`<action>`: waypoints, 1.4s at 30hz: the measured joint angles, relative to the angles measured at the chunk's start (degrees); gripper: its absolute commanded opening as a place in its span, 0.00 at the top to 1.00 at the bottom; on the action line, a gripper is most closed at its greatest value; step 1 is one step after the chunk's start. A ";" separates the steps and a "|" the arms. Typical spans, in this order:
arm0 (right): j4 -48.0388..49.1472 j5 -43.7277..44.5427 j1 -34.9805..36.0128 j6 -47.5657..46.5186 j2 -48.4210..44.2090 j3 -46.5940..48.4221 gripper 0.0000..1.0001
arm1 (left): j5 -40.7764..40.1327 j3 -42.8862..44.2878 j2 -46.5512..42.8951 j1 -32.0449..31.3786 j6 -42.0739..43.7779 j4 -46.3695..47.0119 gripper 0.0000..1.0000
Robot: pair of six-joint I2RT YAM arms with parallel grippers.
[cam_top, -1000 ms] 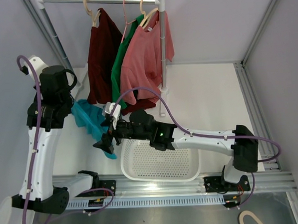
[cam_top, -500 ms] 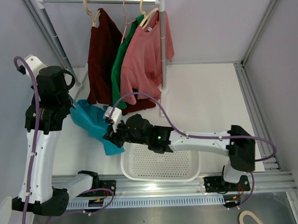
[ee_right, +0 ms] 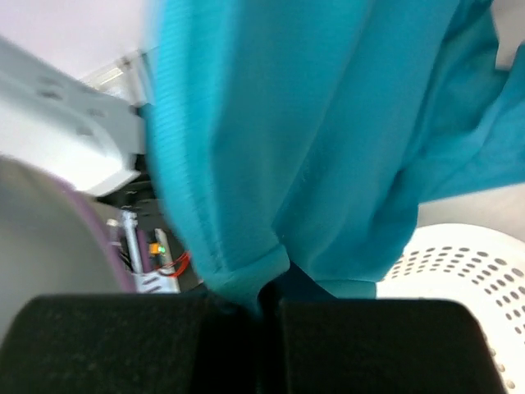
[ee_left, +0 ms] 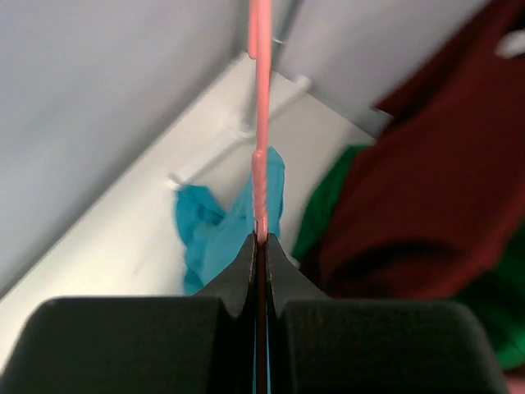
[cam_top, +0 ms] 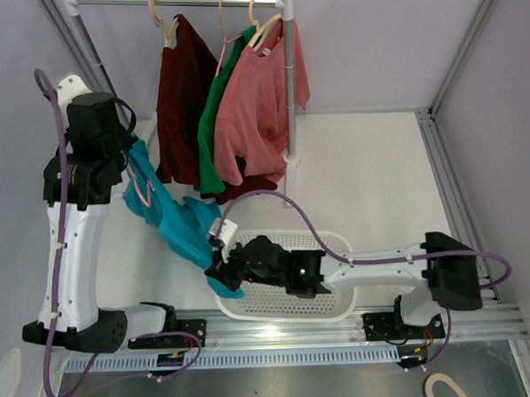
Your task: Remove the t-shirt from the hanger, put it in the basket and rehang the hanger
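- On the right wrist camera, the t-shirt [ee_right: 312,123] hangs blurred right over the right gripper [ee_right: 259,302], and I can't see the tips under the pinched fold.
- Beyond that cloth, the frame edge cuts the basket [ee_right: 459,271] to a corner.
- Ahead of the left gripper [ee_left: 260,245], the hanger [ee_left: 260,123] runs off the top edge, so I can't see its hook.
- From above, the wrist housing [cam_top: 94,127] hides that gripper's fingers from me.

The t-shirt [cam_top: 179,222] stretches from the hanger [ee_left: 261,123] (at left) down to the left rim of the basket [cam_top: 280,316], before the rack [cam_top: 287,73].
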 measured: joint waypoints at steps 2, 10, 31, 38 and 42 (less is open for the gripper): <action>-1.31 -0.96 -1.51 -0.15 4.46 3.48 1.00 | 5.20 0.72 -1.51 0.02 -0.44 -1.64 0.99; -8.94 -8.17 -11.89 -2.93 19.91 33.27 1.00 | 21.20 1.57 -19.82 0.02 0.35 -11.43 0.99; -24.68 -5.46 -10.60 -18.40 17.40 72.43 1.00 | 0.57 -15.21 -22.47 0.33 5.31 4.74 0.99; -20.72 -1.55 -13.35 -23.65 10.29 82.62 1.00 | 0.66 -12.28 -14.58 3.76 5.42 12.11 0.99; -18.67 -0.28 -14.21 -25.75 4.63 82.14 1.00 | 1.22 -12.92 -14.40 4.35 6.34 15.63 0.99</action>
